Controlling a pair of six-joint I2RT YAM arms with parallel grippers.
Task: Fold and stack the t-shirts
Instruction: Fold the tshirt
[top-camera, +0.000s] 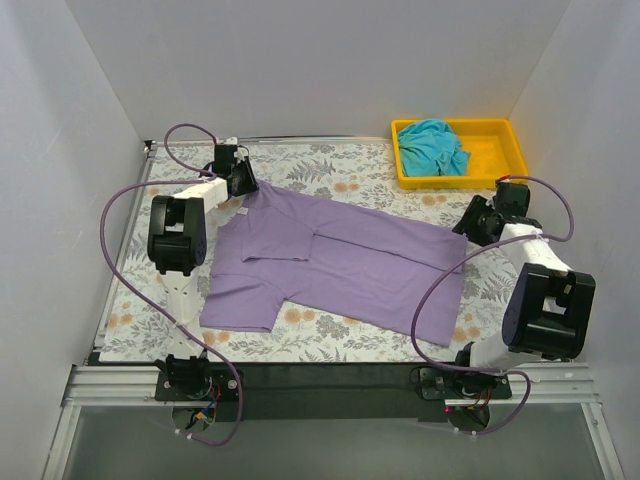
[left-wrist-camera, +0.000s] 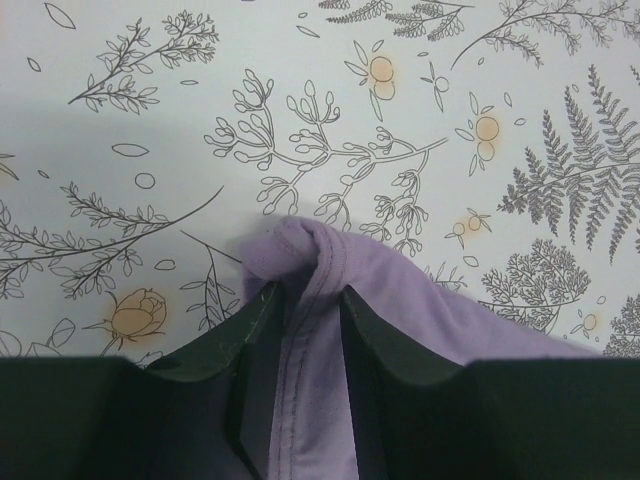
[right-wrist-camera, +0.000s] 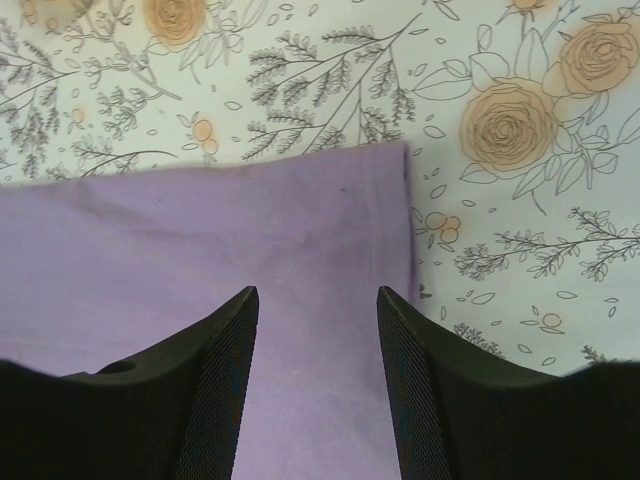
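Note:
The lavender t-shirt (top-camera: 340, 262) lies spread on the floral table, one sleeve folded in over its middle. My left gripper (top-camera: 245, 186) is at the shirt's far left corner and is closing on a bunched hem of it; in the left wrist view (left-wrist-camera: 308, 292) the purple cloth (left-wrist-camera: 400, 295) passes between the fingers. My right gripper (top-camera: 468, 226) is open at the shirt's far right corner. In the right wrist view (right-wrist-camera: 318, 295) its fingers straddle the flat purple cloth (right-wrist-camera: 200, 230) close to the hem. The teal t-shirt (top-camera: 432, 147) lies crumpled in the yellow tray.
The yellow tray (top-camera: 492, 150) stands at the back right corner of the table. White walls close in the left, back and right sides. The floral table cover (top-camera: 330, 165) shows around the shirt. Purple cables loop off both arms.

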